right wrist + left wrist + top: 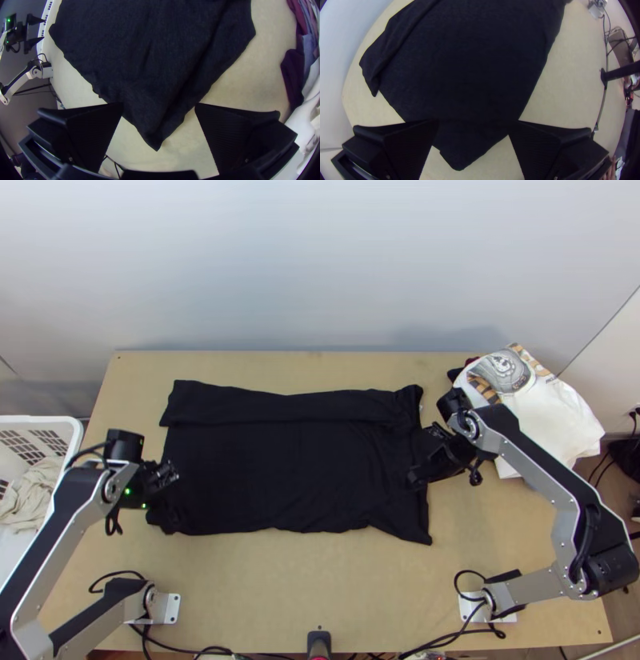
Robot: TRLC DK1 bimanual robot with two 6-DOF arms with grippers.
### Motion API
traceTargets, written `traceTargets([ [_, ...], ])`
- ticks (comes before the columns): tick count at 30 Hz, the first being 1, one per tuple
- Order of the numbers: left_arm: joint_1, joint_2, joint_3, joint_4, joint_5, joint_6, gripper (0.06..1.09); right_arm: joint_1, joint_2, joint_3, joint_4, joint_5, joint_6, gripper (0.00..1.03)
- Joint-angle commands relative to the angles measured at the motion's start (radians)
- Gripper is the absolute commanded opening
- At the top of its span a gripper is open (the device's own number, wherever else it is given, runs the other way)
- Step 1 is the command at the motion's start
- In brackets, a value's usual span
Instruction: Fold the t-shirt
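Both my left pincer and right pincer stand wide at opposite ends of the black t-shirt lying on the counter.

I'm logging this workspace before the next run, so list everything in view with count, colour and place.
T-shirt: one, black, spread mid-table, strip along its far side folded over
Table: one, light wood, under the t-shirt
White clothing: at least one piece, printed, far right corner
Dark red cloth: at least one, beside the white clothing
Basket: one, white, left of the table
Cloth in basket: beige, count unclear
Cables: several, black, near edge
Wall: one, pale grey, behind the table
Robot arms: two, silver-grey and black, left and right
Grippers: two, black, open, left and right
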Motion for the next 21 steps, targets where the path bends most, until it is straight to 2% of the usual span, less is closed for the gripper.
traceTargets([
  [1, -0.005, -0.068, -0.106, -0.001, -0.046, 0.111, 1.02, 0.016, 0.030, -0.044, 0.046, -0.005, 0.015, 0.99],
  [13, -0.028, -0.057, -0.196, 0.088, -0.068, 0.144, 1.02, 0.017, 0.055, -0.102, 0.116, -0.004, 0.047, 0.97],
  [15, -0.025, -0.065, -0.210, 0.093, -0.073, 0.155, 1.02, 0.017, 0.046, -0.114, 0.116, -0.004, 0.047, 0.92],
  [21, -0.022, -0.105, -0.249, 0.090, -0.073, 0.183, 0.99, 0.017, 0.037, -0.133, 0.125, 0.001, 0.055, 0.92],
])
